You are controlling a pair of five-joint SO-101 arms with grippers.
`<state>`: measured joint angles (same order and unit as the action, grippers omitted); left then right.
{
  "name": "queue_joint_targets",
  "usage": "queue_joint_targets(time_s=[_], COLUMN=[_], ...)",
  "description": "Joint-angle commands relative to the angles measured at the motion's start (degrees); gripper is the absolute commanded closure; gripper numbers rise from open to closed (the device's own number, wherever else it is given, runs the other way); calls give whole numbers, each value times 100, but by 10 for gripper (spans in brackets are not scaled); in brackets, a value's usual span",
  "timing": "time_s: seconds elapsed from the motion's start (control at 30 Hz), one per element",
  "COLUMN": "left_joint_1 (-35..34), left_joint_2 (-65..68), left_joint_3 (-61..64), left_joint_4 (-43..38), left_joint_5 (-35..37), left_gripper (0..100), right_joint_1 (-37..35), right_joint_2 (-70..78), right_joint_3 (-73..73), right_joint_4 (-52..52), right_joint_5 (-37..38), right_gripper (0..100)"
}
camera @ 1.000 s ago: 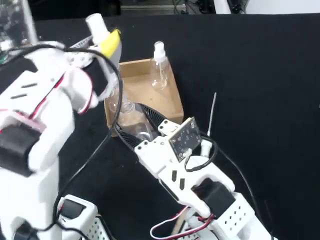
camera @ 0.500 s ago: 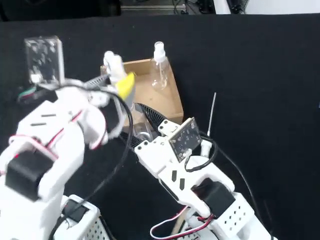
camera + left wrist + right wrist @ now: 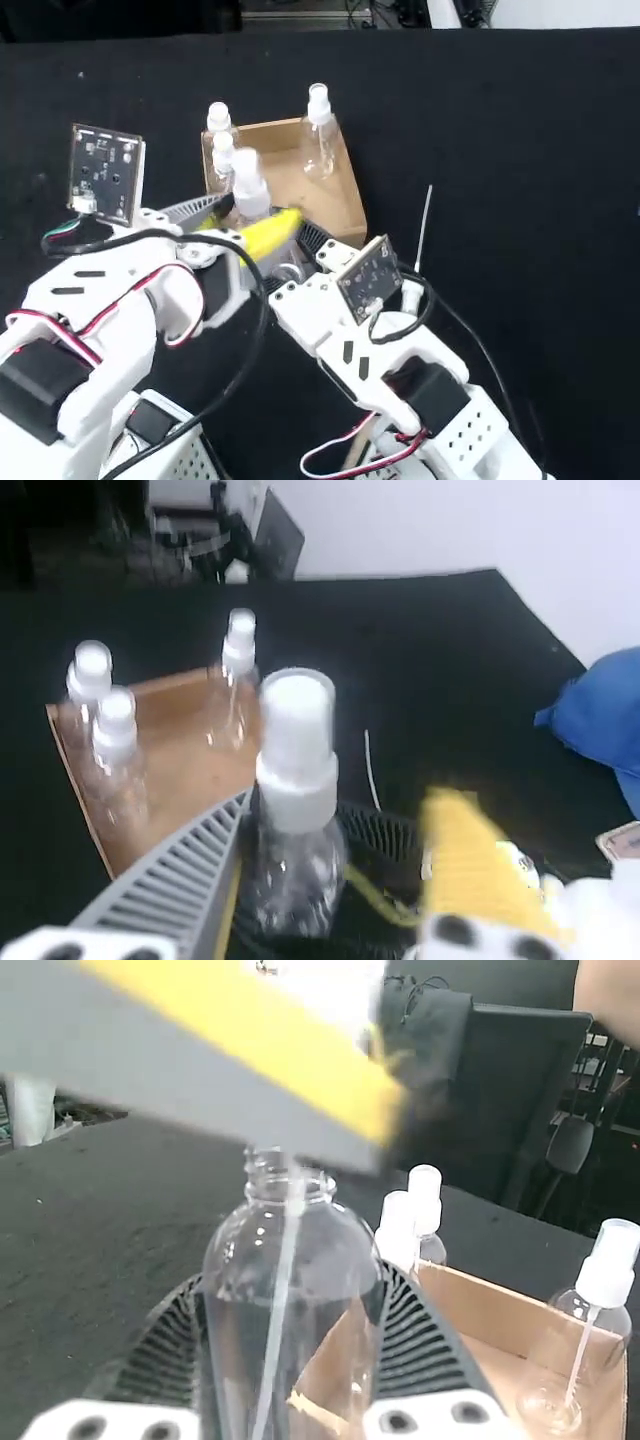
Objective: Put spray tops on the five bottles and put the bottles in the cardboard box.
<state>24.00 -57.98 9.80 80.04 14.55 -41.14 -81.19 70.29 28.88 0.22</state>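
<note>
Three capped clear bottles (image 3: 318, 135) sit boxed at my twelve o'clock; my right end effector (image 3: 293, 1290) clasps the fourth bottle (image 3: 290, 1230), white spray top (image 3: 295, 735) at its neck.

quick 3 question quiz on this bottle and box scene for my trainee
1. How many capped bottles stand in the cardboard box?
2. True or false: the right gripper is shut on an open bottle.
3. The left gripper holds: A a spray top, B a box flap, C nothing.
Key: 1 three; 2 true; 3 C.
</note>
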Motion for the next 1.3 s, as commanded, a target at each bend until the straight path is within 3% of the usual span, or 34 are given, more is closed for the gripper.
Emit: queue_joint_targets(time_s=[0.0, 0.1, 0.2, 0.4, 0.57, 0.77, 1.03, 1.27], left_joint_1=[40, 31, -400, -2299, -4066, -5323, -5516, -4936], left_joint_2=[-79, -79, -35, -26, -62, -79, -88, -88], left_joint_3=[-259, -796, -1305, -1165, -48, 2404, 4875, 6273], left_joint_4=[229, 369, 440, 396, -114, -1969, -4334, -6066], left_joint_5=[325, 325, 325, 316, 316, 343, 369, 369], left_gripper=[608, 649, 687, 734, 773, 850, 906, 909], right_joint_1=[-26, 123, 633, 1890, 2479, 2760, 2875, 2840], right_joint_2=[-101, -101, -110, -84, 435, 1912, 2712, 2756], right_joint_3=[57, 180, 163, -13, 13, 31, 286, 1305], right_joint_4=[-193, -202, -211, -211, -835, -1908, -2857, -4765], right_joint_5=[-9, -26, -44, -44, -53, -659, -677, -703], right_gripper=[988, 988, 988, 988, 988, 988, 986, 988])
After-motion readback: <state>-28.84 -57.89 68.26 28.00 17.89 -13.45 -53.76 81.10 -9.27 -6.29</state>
